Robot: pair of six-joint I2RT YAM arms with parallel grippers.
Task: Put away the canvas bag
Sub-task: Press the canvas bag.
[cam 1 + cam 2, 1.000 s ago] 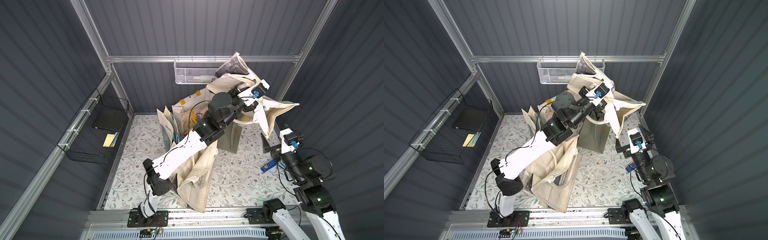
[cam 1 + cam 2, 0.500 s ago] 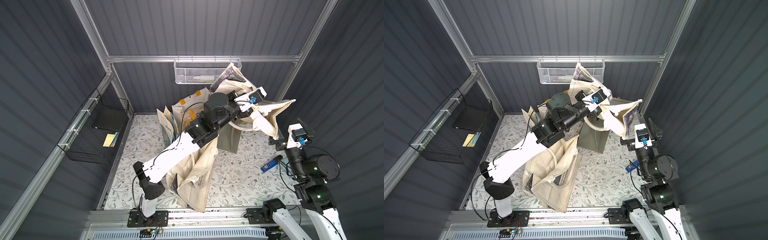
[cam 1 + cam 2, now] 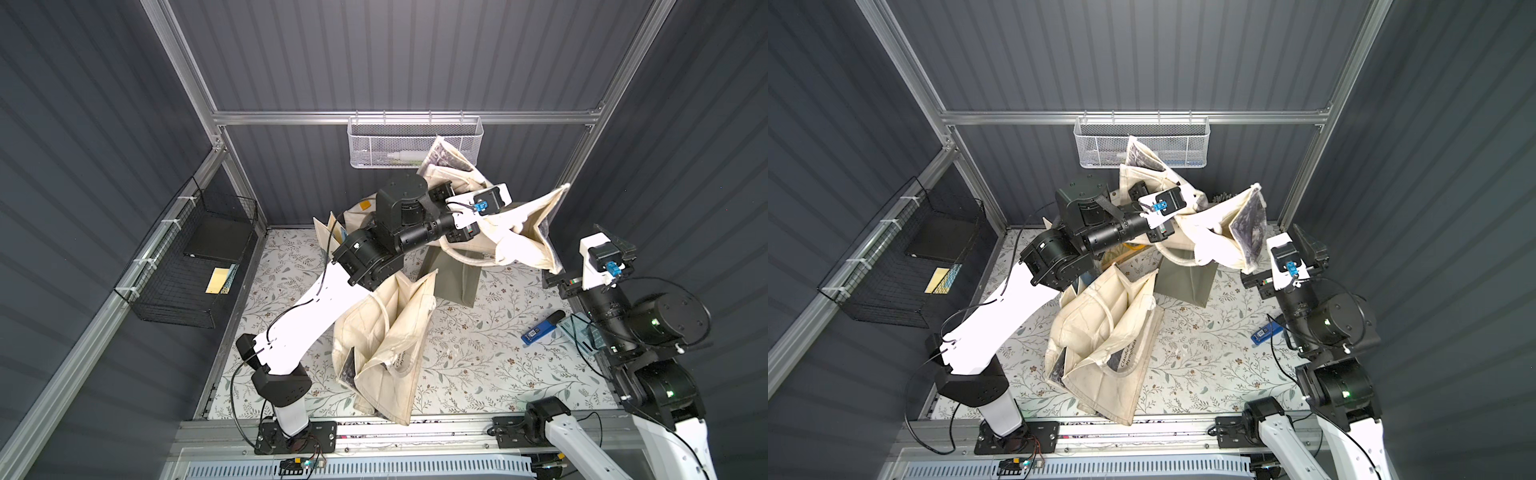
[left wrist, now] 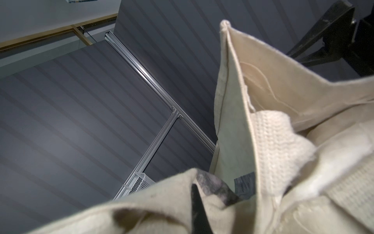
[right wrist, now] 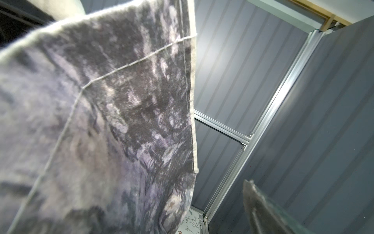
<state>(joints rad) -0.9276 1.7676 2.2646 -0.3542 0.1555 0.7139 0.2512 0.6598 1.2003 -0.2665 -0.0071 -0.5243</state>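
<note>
Currently the left claw (image 3: 478, 224) is clamped tight on the canvas bag (image 3: 515, 232), its fingertips buried in cream cloth near a woven strap (image 4: 273, 145). The bag hangs in the air, clear of the surface (image 3: 478, 365), just below the white mesh basket (image 3: 399, 145) on the rear wall; one printed corner overlaps the basket front. The right claw (image 3: 579, 266) stands wide and grips nothing, just beside the bag's dark printed side panel (image 5: 101, 101); contact cannot be told. A second cream bag (image 3: 386, 345) and a green bag (image 3: 451, 278) sit on the surface.
</note>
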